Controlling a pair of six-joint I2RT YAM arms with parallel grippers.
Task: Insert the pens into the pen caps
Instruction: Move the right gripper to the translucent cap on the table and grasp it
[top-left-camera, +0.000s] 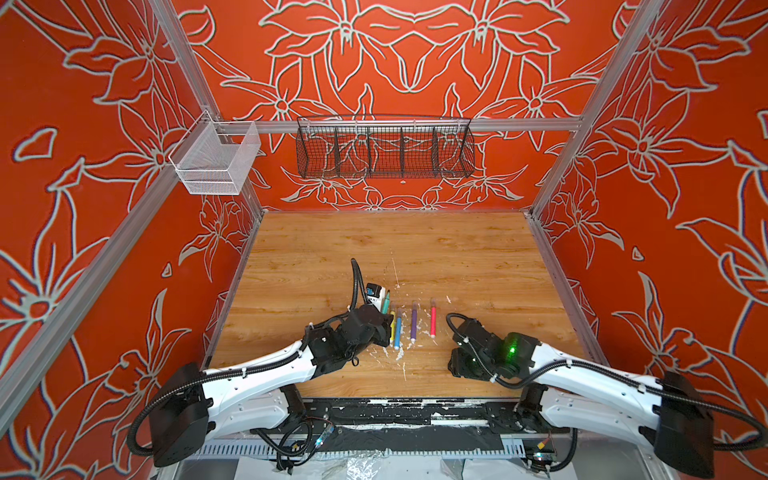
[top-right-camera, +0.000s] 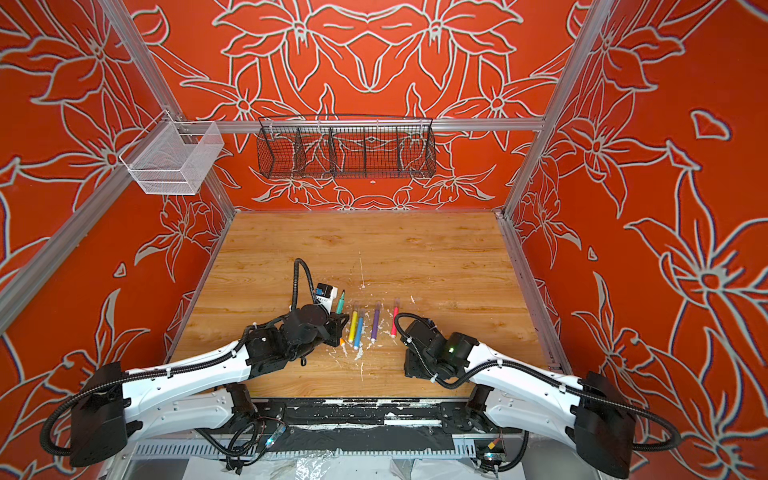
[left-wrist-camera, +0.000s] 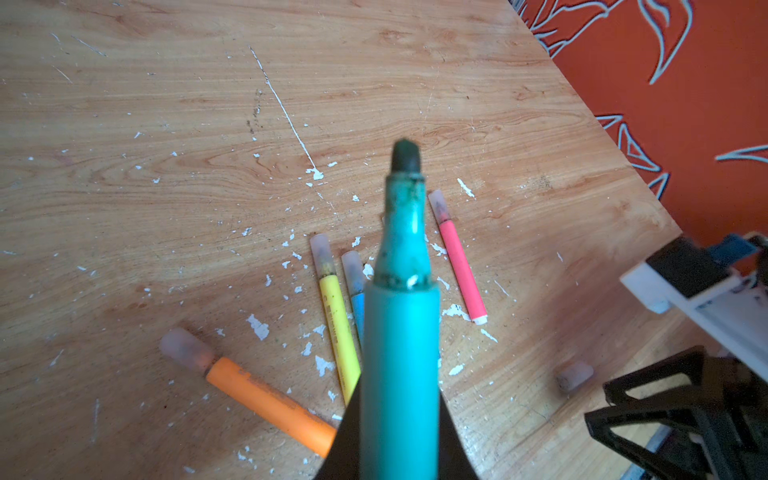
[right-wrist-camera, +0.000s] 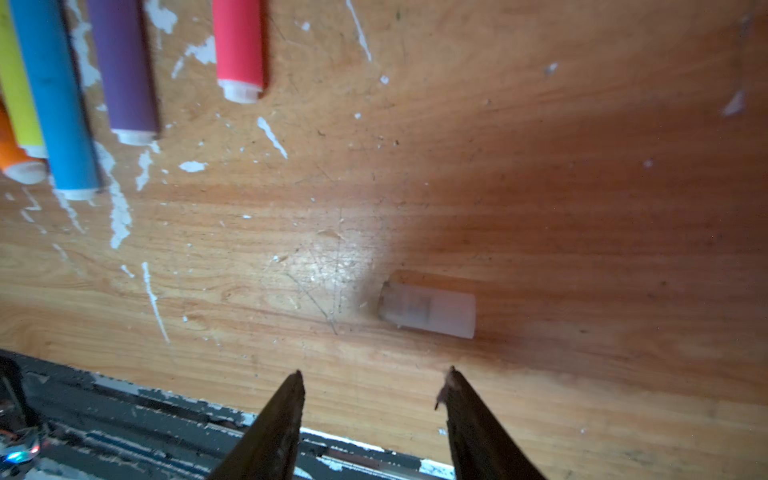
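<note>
Green pen (left-wrist-camera: 401, 353) clamped tip-forward in raised left jaws; right jaws parted, empty, low beside cap (right-wrist-camera: 428, 309).

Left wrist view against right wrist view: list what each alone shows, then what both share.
Only left wrist: the green pen, uncapped, gripped by the left gripper; the fitted caps on four lying pens.
Only right wrist: the purple pen; the white ends of three more pens.
Both: the loose cap, orange pen, yellow pen, blue pen, pink pen, and the open right gripper.
</note>
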